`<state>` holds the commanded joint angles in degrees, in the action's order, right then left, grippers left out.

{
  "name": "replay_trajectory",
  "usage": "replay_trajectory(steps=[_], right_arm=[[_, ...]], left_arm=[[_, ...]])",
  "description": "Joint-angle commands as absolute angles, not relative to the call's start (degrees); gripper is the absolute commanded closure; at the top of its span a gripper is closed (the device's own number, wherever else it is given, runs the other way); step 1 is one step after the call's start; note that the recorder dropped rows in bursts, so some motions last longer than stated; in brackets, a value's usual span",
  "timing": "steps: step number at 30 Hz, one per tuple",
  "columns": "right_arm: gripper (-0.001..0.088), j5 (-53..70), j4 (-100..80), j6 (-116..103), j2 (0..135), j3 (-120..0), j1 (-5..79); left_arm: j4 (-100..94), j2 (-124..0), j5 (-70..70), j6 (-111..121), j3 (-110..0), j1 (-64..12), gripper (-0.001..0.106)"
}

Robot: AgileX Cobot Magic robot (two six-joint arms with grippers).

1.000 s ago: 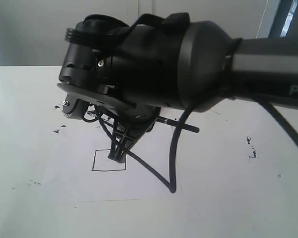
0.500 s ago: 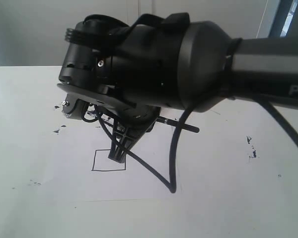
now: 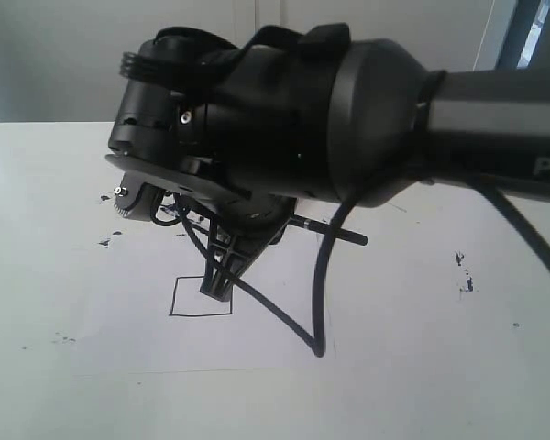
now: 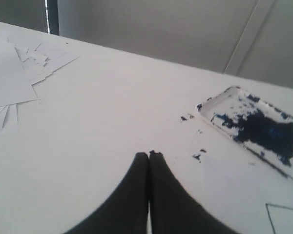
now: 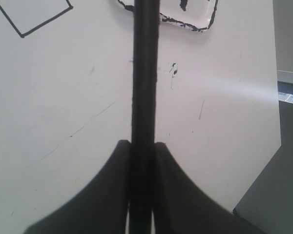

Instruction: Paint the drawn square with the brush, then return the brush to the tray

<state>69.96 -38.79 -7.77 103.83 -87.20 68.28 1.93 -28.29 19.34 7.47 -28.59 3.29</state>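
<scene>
the brush (image 5: 144, 73) runs off the right wrist view's edge, tip unseen; the tray (image 5: 199, 13) is cropped too.

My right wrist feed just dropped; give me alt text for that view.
The right gripper is shut on the brush, its black handle running ahead across the rim of the tray. Part of the drawn square, blank inside, shows to one side.

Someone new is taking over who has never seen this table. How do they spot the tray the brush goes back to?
Start from the white table. Loose paper sheets lie at one end, and the tray sits towards the other, near the drawn square. It is the only raised-rim, round-cornered white dish and carries a big dark blue paint blot, whereas the sheets are flat.
</scene>
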Motion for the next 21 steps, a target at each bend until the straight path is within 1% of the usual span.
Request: replay_trajectory(steps=[4, 6, 11, 15, 18, 21], right_arm=[[0.0868, 69.96, -38.79, -7.77, 103.83, -87.20, 68.28], [0.0868, 69.96, -38.79, -7.77, 103.83, -87.20, 68.28], [0.0868, 69.96, -38.79, -7.77, 103.83, -87.20, 68.28], [0.0868, 69.96, -38.68, -5.17, 103.83, -87.20, 68.64], [0.0868, 69.96, -38.59, -5.17, 103.83, -87.20, 68.94], [0.0868, 69.96, -38.35, -5.17, 103.83, -87.20, 69.06]], left_arm=[[3.18, -36.42, 31.30, -3.11, -34.43, 3.29, 0.105], [3.18, -40.07, 35.31, -4.87, -35.53, 3.29, 0.105], [3.18, -46.20, 43.17, -9.41, -35.50, 3.29, 0.105], [4.79, -53.39, 51.66, -14.43, -35.50, 3.29, 0.105], [10.49, -58.12, 51.33, -17.99, -35.50, 3.29, 0.105], [18.48, -58.66, 44.96, -17.99, -35.50, 3.29, 0.105]])
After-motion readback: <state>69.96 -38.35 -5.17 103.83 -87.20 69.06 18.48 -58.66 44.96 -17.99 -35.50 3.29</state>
